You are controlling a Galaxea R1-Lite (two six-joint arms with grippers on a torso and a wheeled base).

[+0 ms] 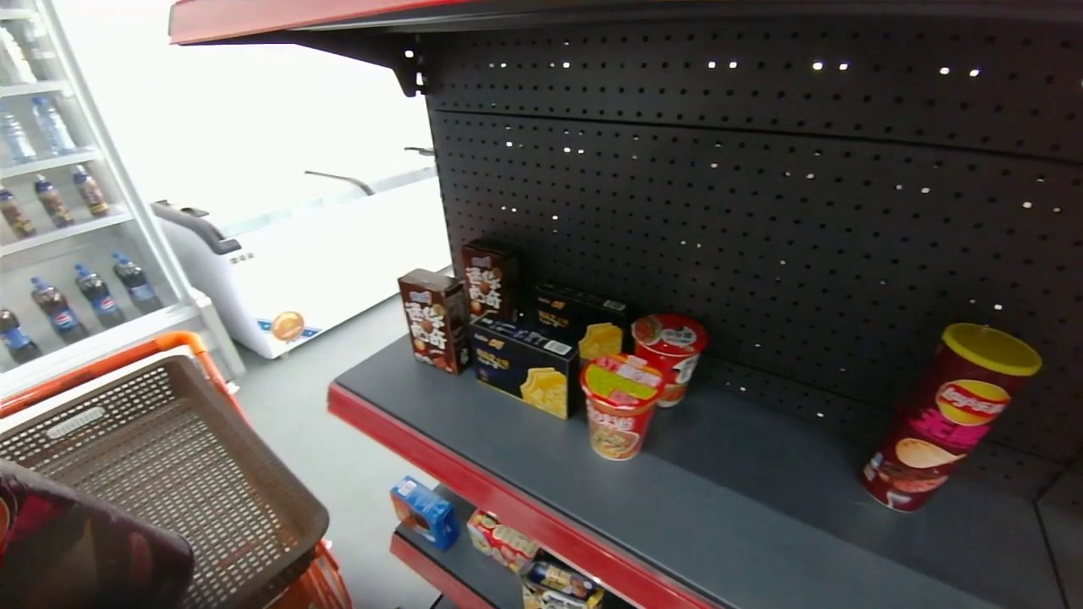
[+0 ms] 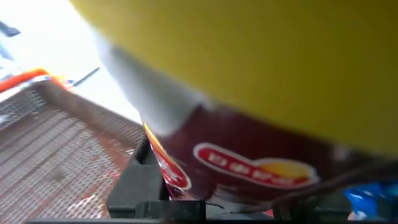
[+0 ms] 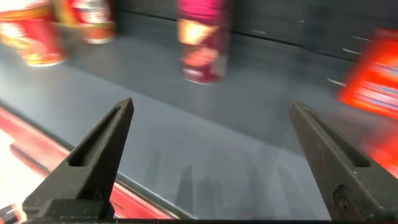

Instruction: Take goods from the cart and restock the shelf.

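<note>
Left pincer [image 2: 205,200]: clamps a chip can [image 2: 249,155] above the cart [image 2: 50,155].
Right pincer [image 3: 211,155]: spread wide over the shelf [image 3: 249,130].
Risk: my smooth can could slip in transit.

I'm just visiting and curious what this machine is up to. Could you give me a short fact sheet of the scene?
Place: store shelf
On it: two brown boxes, two dark blue boxes, two noodle cups, one chip can with a yellow lid
Beside it: cart basket
Holding: left gripper grips a second chip can over the basket
Free: right gripper, open, empty, facing the shelf
</note>
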